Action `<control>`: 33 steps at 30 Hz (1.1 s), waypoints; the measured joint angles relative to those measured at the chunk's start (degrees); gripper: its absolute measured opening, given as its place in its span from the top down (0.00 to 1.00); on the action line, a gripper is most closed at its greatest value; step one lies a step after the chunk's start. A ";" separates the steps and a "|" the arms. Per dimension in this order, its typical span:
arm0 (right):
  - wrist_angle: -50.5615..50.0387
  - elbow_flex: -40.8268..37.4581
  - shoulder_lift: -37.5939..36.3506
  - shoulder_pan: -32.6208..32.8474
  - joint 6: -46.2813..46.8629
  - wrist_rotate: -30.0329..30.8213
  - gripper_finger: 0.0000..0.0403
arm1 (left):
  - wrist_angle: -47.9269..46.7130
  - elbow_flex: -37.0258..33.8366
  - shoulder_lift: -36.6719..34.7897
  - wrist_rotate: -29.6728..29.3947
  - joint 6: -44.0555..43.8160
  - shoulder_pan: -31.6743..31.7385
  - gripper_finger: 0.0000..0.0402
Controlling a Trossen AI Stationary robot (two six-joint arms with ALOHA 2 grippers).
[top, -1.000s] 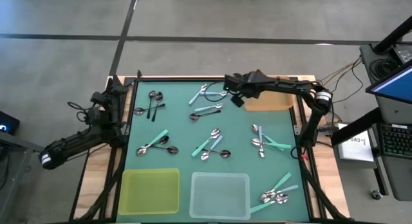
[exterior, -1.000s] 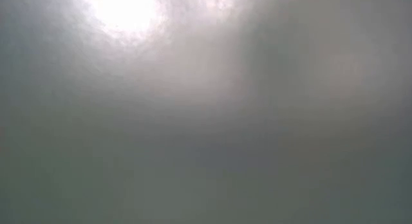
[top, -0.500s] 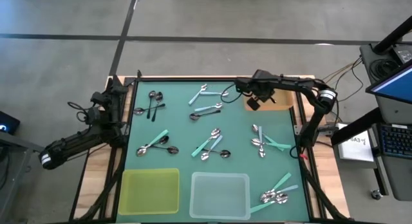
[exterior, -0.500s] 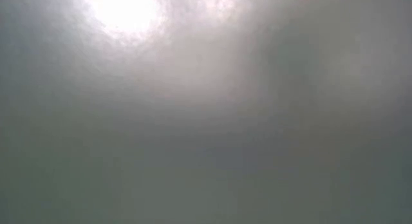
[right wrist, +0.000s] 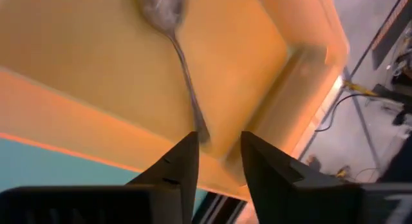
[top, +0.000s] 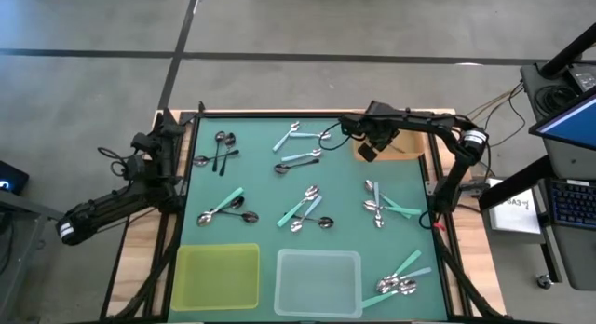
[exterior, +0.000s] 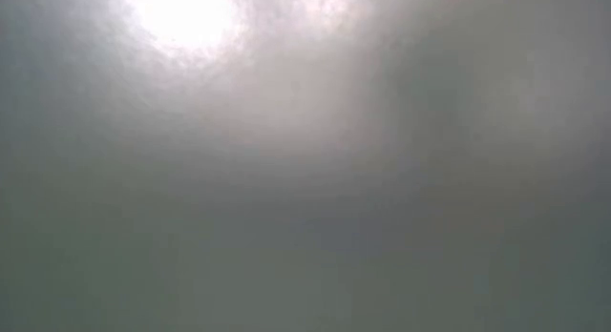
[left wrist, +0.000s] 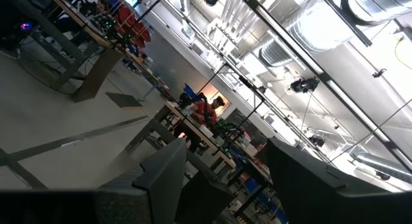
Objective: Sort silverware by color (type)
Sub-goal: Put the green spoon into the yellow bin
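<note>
I am holding the right tool (right wrist: 217, 161) over the orange tray (top: 400, 147) at the table's one o'clock, its fingers standing apart above the handle end of a spoon (right wrist: 177, 53) lying in that tray. The left tool (top: 160, 130) is waiting half open off the table's nine o'clock edge, while the other spoons (top: 304, 209) are lying scattered across the green mat (top: 261, 180).

so the spoons (top: 307, 205) sit scattered in small bunches across the counter (top: 261, 180), two trays (top: 220, 276) side by side at the near edge, a third tray (top: 400, 149) at the far right corner with a spoon in it under the right end effector (top: 367, 149), left arm off the left side.
</note>
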 joint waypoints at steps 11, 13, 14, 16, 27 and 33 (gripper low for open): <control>-0.17 0.00 -1.55 10.61 5.79 -17.82 0.75 | 0.00 0.00 0.00 0.00 0.00 -0.02 0.50; -0.29 0.00 -2.37 14.51 8.97 -17.82 0.76 | 0.00 0.00 -0.02 0.00 0.00 0.00 0.50; -0.27 0.00 -2.76 16.51 11.00 -17.86 0.77 | 0.00 0.00 0.00 0.00 0.00 -0.02 0.50; -0.29 0.00 -3.27 20.73 15.66 -18.16 0.77 | 0.00 0.00 0.00 0.00 0.00 -0.02 0.50; -0.83 -2.64 -3.45 44.31 36.06 -33.32 0.78 | 0.00 0.00 -0.01 -0.01 0.00 0.00 0.50; -1.25 -3.10 -3.23 57.73 35.02 -34.12 0.77 | 0.00 0.00 -0.02 0.00 0.00 0.00 0.50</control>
